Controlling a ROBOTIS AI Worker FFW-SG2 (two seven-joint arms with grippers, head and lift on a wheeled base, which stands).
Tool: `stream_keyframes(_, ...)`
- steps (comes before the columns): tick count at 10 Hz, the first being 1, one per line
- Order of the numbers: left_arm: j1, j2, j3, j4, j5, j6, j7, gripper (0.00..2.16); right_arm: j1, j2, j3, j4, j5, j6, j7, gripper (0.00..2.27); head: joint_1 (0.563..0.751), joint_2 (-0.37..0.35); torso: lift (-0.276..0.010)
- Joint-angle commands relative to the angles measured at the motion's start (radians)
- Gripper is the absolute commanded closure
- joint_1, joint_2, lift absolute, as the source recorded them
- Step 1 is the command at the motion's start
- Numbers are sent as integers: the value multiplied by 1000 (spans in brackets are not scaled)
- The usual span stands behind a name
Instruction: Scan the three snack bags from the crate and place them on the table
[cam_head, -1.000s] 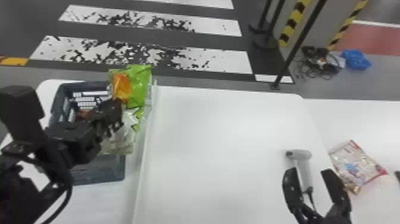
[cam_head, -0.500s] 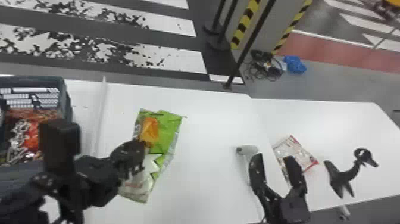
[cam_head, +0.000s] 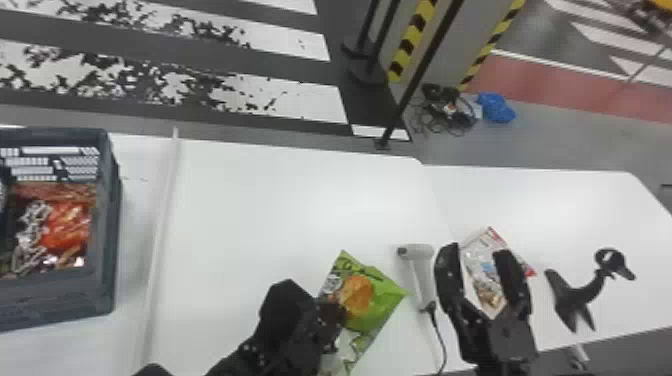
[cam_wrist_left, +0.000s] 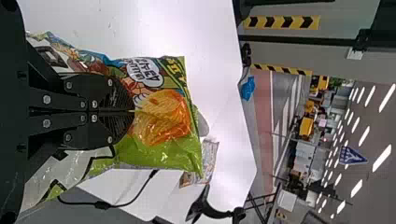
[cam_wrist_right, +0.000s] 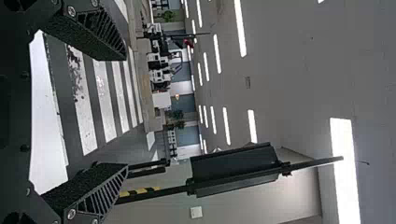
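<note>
Snack bag (cam_head: 375, 305) sits pinched in left fingers (cam_head: 331, 320), arm (cam_head: 272, 345) angled rightward.

Black left hand (cam_head: 336, 312) with silver round screws (cam_wrist_left: 46, 99) and finely ribbed fingers (cam_wrist_left: 119, 99), black right hand (cam_head: 476, 251) with wedge-shaped fingers (cam_wrist_right: 100, 28), slanted ribs (cam_wrist_right: 105, 192) along their sides, grainy dark inner pads (cam_wrist_right: 77, 184)

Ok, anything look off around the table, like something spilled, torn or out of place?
I see nothing spilled or torn. One oddity: the scanner lies loose on the white table, while the black stand, probably meant for it, is empty. The green snack bag in the left gripper looks intact.
</note>
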Motion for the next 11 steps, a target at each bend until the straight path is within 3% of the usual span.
stream_keyframes(1, -28, -19, -37, 107, -7, -79, 0, 2138, 0, 0, -4, -6, -2, 3, 2, 124, 695, -350, -37)
stream_keyframes(4, -53, -42, -40, 265, -12, -235, 31, 2132, 0, -2, -4, -5, -20, 3, 18, 124, 695, -350, -37)
stream_keyframes(5, -76, -53, -30, 317, -6, -253, 45, 1943, -1, -2, -2, -5, -25, 3, 22, 124, 695, -350, -37)
stream_keyframes(7, -95, -54, -9, 328, -6, -275, 57, -2, 6, -3, -4, -3, -28, 3, 38, 124, 695, -350, -37)
stream_keyframes(10, -82, -40, 13, 254, -18, -275, 94, 66, 31, -5, -11, -5, -33, -18, 51, 124, 695, -350, -37)
stream_keyframes(11, -28, -28, 60, 182, -20, -281, 100, 66, 38, -5, -11, -1, -33, -27, 65, 124, 695, -350, -37)
